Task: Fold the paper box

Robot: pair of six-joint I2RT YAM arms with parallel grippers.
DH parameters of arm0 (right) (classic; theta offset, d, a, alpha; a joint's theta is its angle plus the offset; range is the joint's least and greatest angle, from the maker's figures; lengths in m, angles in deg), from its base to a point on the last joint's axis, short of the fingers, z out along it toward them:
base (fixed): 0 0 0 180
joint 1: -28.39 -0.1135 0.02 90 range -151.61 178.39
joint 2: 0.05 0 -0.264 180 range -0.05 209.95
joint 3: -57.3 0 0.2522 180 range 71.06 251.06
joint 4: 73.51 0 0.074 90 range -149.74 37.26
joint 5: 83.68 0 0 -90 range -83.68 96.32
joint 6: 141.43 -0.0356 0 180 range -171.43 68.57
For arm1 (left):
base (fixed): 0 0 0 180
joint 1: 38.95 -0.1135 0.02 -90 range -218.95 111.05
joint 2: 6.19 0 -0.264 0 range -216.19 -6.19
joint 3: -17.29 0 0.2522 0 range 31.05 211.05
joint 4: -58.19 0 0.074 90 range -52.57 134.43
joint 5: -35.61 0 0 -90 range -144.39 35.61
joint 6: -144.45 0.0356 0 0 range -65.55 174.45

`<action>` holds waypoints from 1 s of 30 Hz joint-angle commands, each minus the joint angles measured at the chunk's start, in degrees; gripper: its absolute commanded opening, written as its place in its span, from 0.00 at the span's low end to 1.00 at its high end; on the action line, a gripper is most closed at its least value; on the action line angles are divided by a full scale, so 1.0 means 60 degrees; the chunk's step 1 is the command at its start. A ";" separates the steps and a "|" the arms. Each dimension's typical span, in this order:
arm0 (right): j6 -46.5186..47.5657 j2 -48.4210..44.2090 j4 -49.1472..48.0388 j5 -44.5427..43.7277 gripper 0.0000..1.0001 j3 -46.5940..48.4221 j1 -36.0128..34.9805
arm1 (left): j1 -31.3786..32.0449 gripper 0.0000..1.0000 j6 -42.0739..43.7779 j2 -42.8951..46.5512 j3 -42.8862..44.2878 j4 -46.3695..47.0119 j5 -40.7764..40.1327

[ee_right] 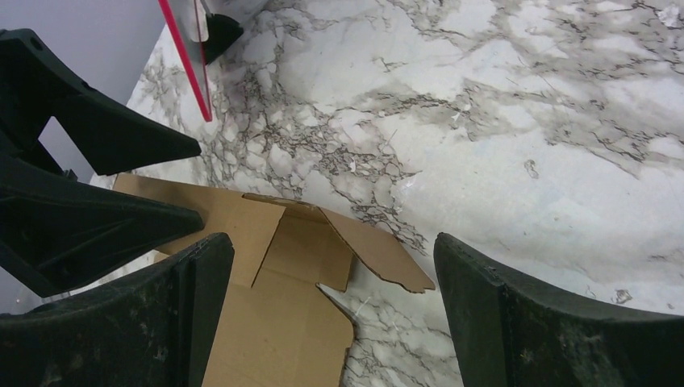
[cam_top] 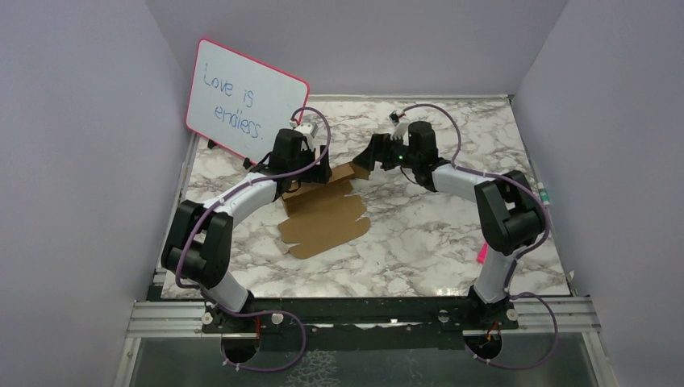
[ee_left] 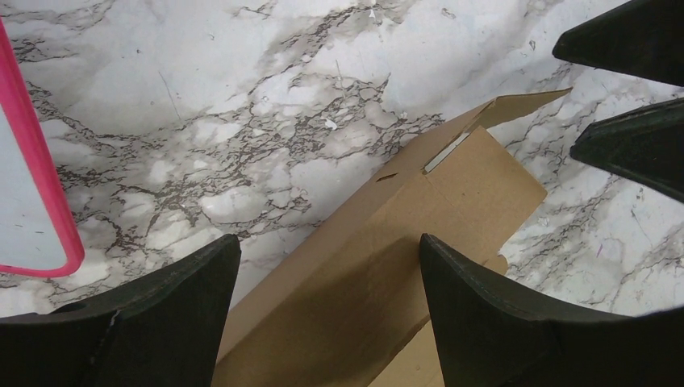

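One paper box [cam_top: 323, 218], one whiteboard [cam_top: 242, 97], one left gripper [ee_left: 328, 242], one right gripper [ee_right: 335, 238].

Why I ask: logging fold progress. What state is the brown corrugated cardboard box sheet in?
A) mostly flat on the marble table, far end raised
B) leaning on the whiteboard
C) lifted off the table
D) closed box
A: the brown corrugated cardboard sheet lies spread on the marble table, far flaps tilted up.

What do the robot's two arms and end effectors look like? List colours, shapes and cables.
The left arm and right arm have white links, black joint housings and looping purple cables. The left end effector and right end effector each carry two black, tapering fingers.
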 commanded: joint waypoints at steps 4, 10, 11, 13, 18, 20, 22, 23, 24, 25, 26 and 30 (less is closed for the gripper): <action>0.0809 0.0543 0.0234 -0.0004 1.00 0.0402 -0.0520 | 0.0092 0.82 0.0078 -0.0072 0.0127 0.0240 0.0230; 0.0979 0.0962 0.0225 -0.0488 0.99 0.0416 -0.0649 | 0.0084 0.82 -0.0002 -0.0040 0.0068 0.0377 0.0317; 0.1003 0.1011 0.0200 -0.0582 0.98 0.0409 -0.0659 | 0.0084 0.82 -0.0024 -0.0045 0.0056 0.0402 0.0376; 0.1087 0.1139 0.0196 -0.0704 0.98 0.0408 -0.0717 | 0.0084 0.82 -0.0076 -0.0085 0.0011 0.0410 0.0502; 0.1135 0.1241 0.0198 -0.0855 0.95 0.0440 -0.0818 | 0.0084 0.82 -0.0184 -0.0227 0.0023 0.0667 0.0638; 0.1050 0.1199 0.0072 -0.0797 0.95 0.0409 -0.0834 | 0.0097 0.82 -0.0231 -0.0287 0.0023 0.0722 0.0747; 0.0972 0.1177 -0.0045 -0.0752 0.95 0.0416 -0.0858 | 0.0116 0.82 -0.0276 -0.0334 0.0031 0.0777 0.0802; 0.0956 0.1163 -0.0092 -0.0740 0.95 0.0429 -0.0885 | 0.0126 0.82 -0.0271 -0.0361 0.0044 0.0786 0.0804; 0.0949 0.1172 -0.0121 -0.0744 0.95 0.0455 -0.0921 | 0.0140 0.82 -0.0283 -0.0386 0.0051 0.0798 0.0810; 0.0948 0.1166 -0.0127 -0.0763 0.95 0.0485 -0.0957 | 0.0155 0.82 -0.0298 -0.0411 0.0060 0.0817 0.0827; 0.0948 0.1185 -0.0144 -0.0801 0.95 0.0508 -0.0998 | 0.0170 0.82 -0.0332 -0.0440 0.0074 0.0840 0.0844; 0.0958 0.1137 -0.0180 -0.1250 0.93 0.0465 -0.1241 | 0.0271 0.82 -0.0387 -0.0554 0.0125 0.0896 0.0858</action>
